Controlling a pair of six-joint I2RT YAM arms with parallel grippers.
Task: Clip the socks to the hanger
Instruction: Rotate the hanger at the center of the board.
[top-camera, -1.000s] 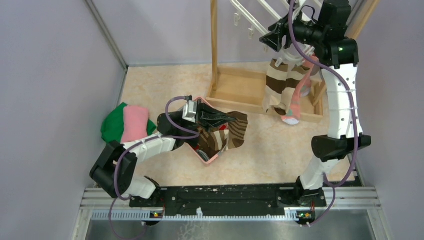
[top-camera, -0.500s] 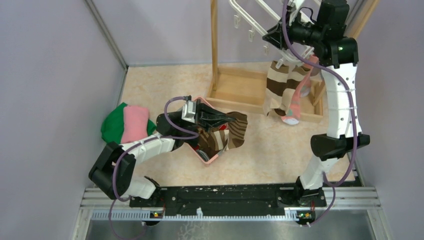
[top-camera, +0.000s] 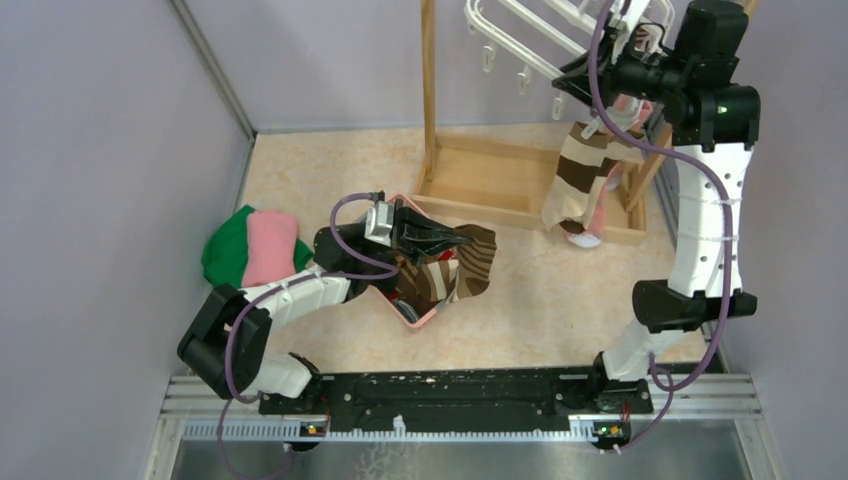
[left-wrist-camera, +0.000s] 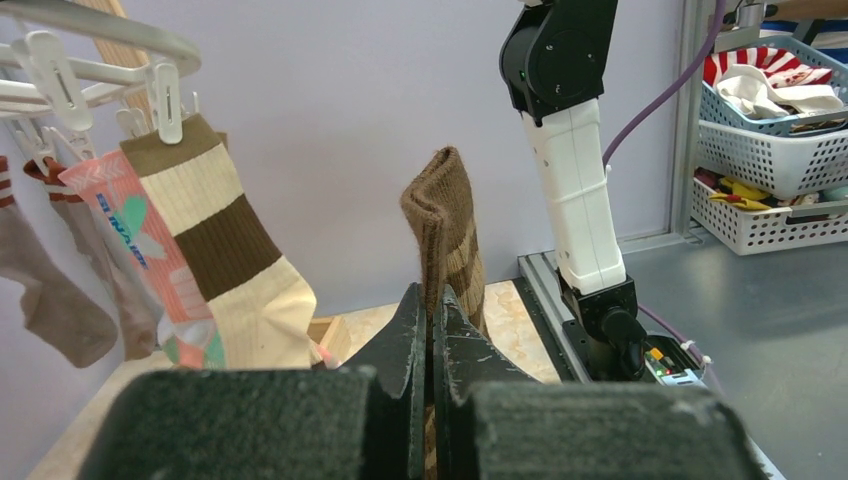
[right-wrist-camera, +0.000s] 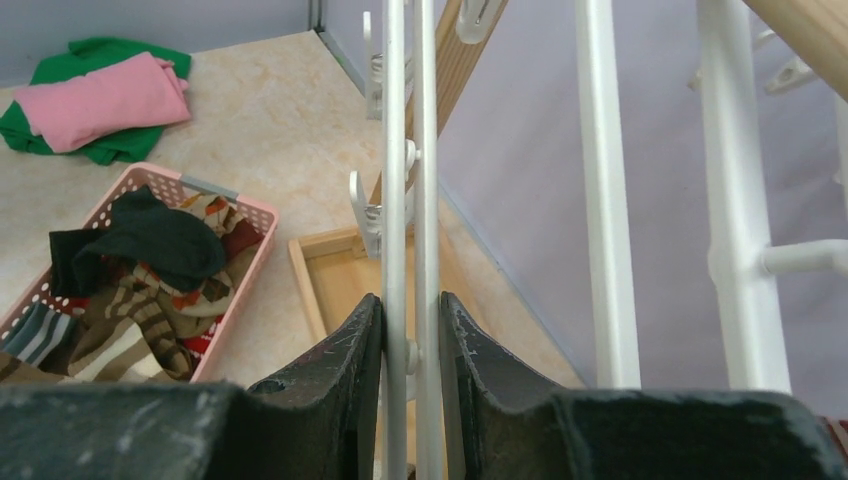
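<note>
Hanger (right-wrist-camera: 395, 150) bar is clamped between the right jaws, a striped sock (top-camera: 578, 180) clipped below them; the left jaws grip a brown sock (left-wrist-camera: 445, 230) standing upright above them.

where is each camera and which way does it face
top: above and behind, looking down at table; left claw and right claw show
left wrist: over left claw, shut on brown sock, facing hanger and right arm
right wrist: over right claw, shut on hanger, looking down at basket
shared: all three show hanger; top and right wrist show basket
</note>
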